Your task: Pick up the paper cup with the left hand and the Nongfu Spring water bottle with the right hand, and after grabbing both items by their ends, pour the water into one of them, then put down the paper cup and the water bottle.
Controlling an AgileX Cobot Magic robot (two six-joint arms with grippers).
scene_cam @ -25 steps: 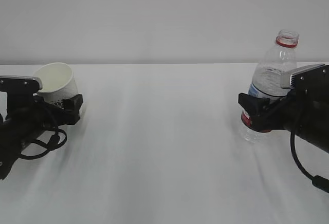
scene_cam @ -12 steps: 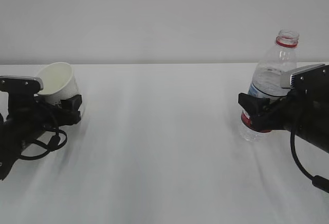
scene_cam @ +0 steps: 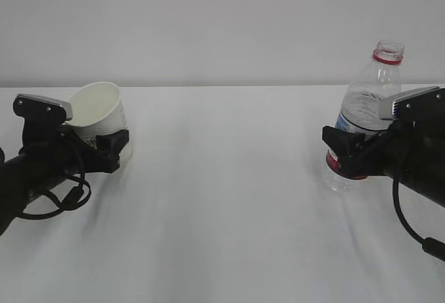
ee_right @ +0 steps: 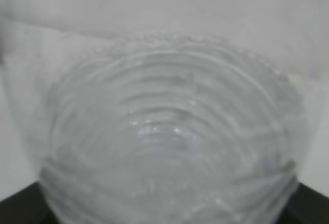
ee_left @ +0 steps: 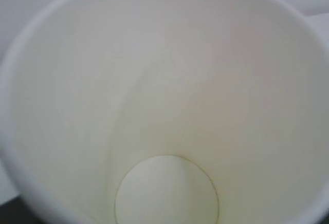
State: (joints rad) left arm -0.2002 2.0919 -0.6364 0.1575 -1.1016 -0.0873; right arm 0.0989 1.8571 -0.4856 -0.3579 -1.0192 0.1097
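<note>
Two arms work a white table (scene_cam: 222, 206). On the right, the right hand (scene_cam: 342, 156) has its jaws clamped on the upright Nongfu Spring water bottle (scene_cam: 367, 101), low on its body. Over on the left, the left hand (scene_cam: 104, 146) grips the tilted paper cup (scene_cam: 97, 108), seemingly lifted clear, mouth facing the wrist camera.

Items shown — one paper cup (scene_cam: 99, 112), one water bottle (scene_cam: 365, 108), two robot arms — left (scene_cam: 42, 160), right (scene_cam: 410, 157) — one desk (scene_cam: 222, 199).
</note>
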